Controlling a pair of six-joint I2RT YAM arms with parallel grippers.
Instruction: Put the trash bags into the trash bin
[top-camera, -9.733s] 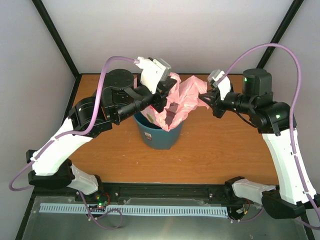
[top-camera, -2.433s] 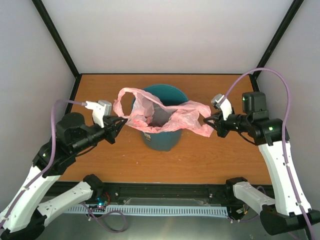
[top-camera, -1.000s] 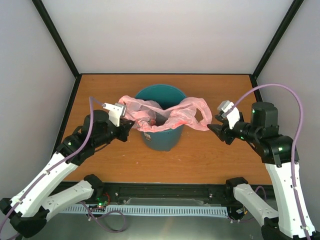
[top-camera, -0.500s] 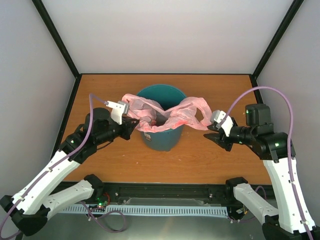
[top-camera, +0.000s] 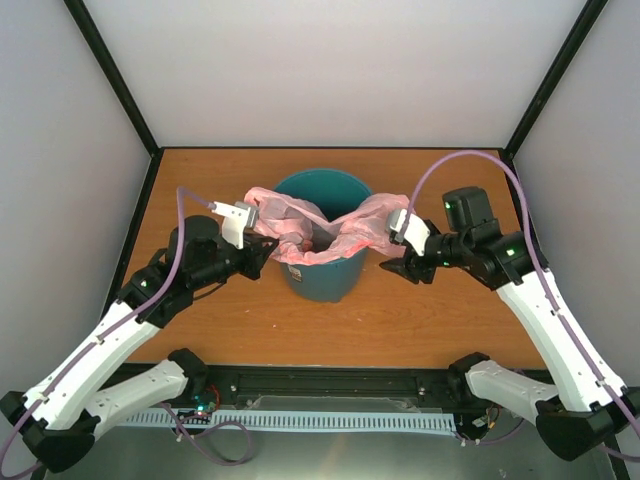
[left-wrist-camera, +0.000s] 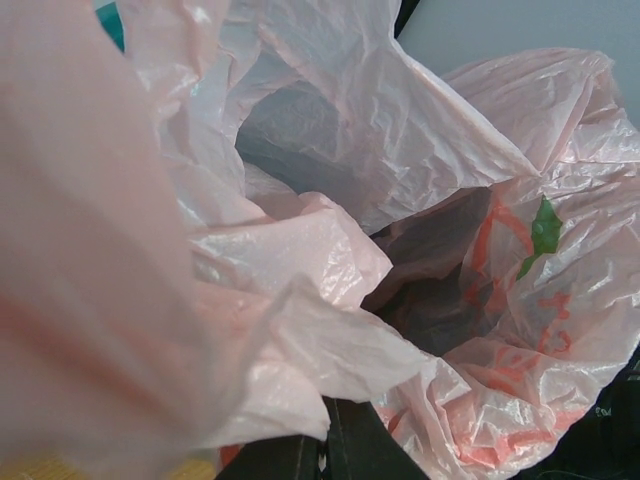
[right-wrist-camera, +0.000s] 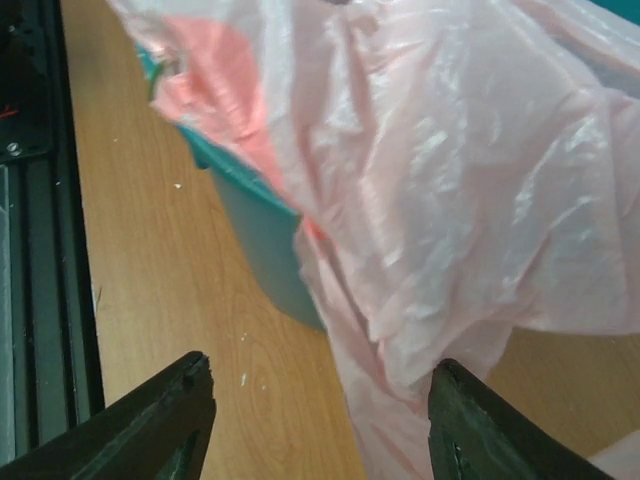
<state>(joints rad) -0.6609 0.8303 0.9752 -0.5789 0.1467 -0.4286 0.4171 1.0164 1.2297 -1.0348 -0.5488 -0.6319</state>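
The teal trash bin (top-camera: 322, 280) stands upright mid-table. The pink trash bag (top-camera: 300, 225) is draped across its mouth, sagging inside and spilling over both sides of the rim. My left gripper (top-camera: 265, 255) sits at the bin's left rim, shut on a fold of the bag's edge (left-wrist-camera: 300, 330); its fingertips (left-wrist-camera: 345, 455) are pressed together under the plastic. My right gripper (top-camera: 392, 268) is just right of the bin, open. In the right wrist view, the bag's hanging flap (right-wrist-camera: 400, 400) dangles between the fingers (right-wrist-camera: 180, 410), close to the right one, in front of the bin wall (right-wrist-camera: 260, 250).
The wooden table (top-camera: 450, 310) is enclosed by grey walls and black corner posts. A black rail (right-wrist-camera: 30, 200) runs along the near edge, behind my right gripper. Purple cables loop above both arms.
My right gripper has swung left to the bin's right side and its jaws have opened wider around the hanging flap. The left gripper has moved down and to the left, still pinching the bag.
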